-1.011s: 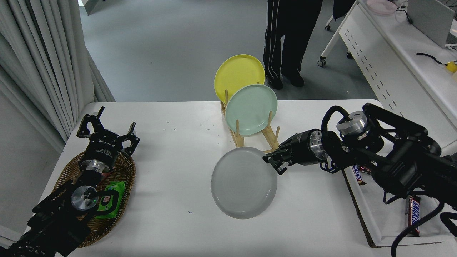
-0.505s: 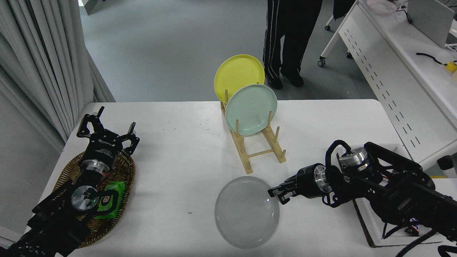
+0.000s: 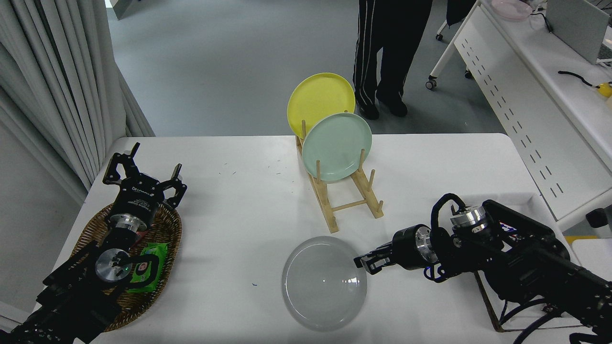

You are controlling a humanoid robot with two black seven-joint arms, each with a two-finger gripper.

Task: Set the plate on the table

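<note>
The light grey plate [image 3: 323, 284] lies nearly flat, low over the near middle of the white table [image 3: 229, 215], in front of the wooden rack. I cannot tell whether it touches the tabletop. My right gripper [image 3: 363, 262] comes in from the right and is shut on the plate's right rim. My left gripper [image 3: 143, 168] is open and empty, parked at the lower left above the wicker basket.
The wooden rack [image 3: 345, 200] holds a yellow plate [image 3: 319, 100] and a mint green plate [image 3: 337, 145] upright. A wicker basket [image 3: 162, 229] holds a green packet [image 3: 148, 267]. A white tray [image 3: 521, 306] lies under my right arm. A person [image 3: 389, 52] stands at the far side. A white perforated desk [image 3: 516, 81] is at the right.
My right gripper carried the grey plate from the rack's front end towards the near edge and lower, then slightly left. The left arm has not moved.
</note>
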